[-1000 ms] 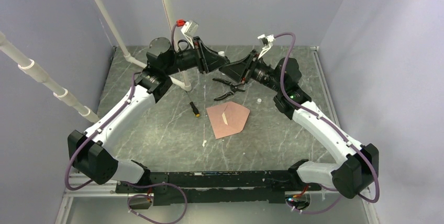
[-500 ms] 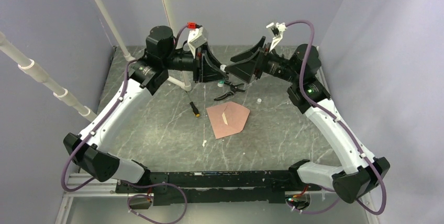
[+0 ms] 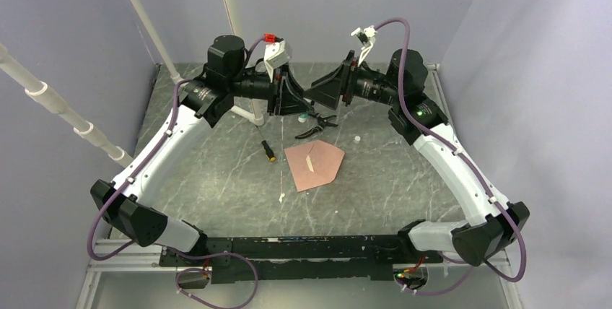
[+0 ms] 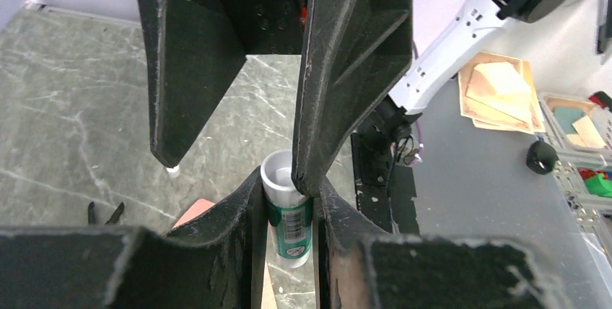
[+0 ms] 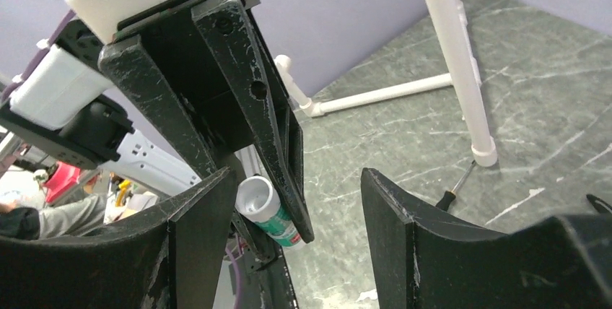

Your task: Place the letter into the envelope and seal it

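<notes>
Two sets of fingers up in the air over the far middle of the table, tip to tip. On the left: left fingers (image 4: 224, 237) clamped on a glue stick (image 4: 289, 226), a white tube with a green label, open white end turned upward. On the right: right fingers (image 5: 195, 244) spread wide, gripping nothing, one tip just at the tube's rim in the left wrist view. No cap seen on the tube.

Down on the table, left to right:
- small black-and-yellow screwdriver (image 3: 268, 151);
- white scrap (image 3: 281, 197), nearer the arms;
- envelope (image 3: 317, 168), flat near the middle, pinkish, pointed side toward the right, pale strip (image 3: 310, 160) on it;
- black pliers (image 3: 317, 125) just beyond it;
- tiny white piece (image 3: 356, 138) further right, perhaps the cap.

No letter seen apart from the envelope. Likely already inside, but cannot tell for sure.

Risks, as a judgement:
- knocking the tube askew with the open right fingers, given so little room between the two;
- smearing glue past the flap's edge;
- dragging the light envelope along, with nothing pinning it;
- pressing the flap down crooked.

Surface: dark green-grey marbled table (image 3: 216, 179), smooth, probably slippery under paper. Room: plain lavender walls (image 3: 325, 6) on three sides, white plastic pipes (image 3: 229, 6) slanting down at the far left.
</notes>
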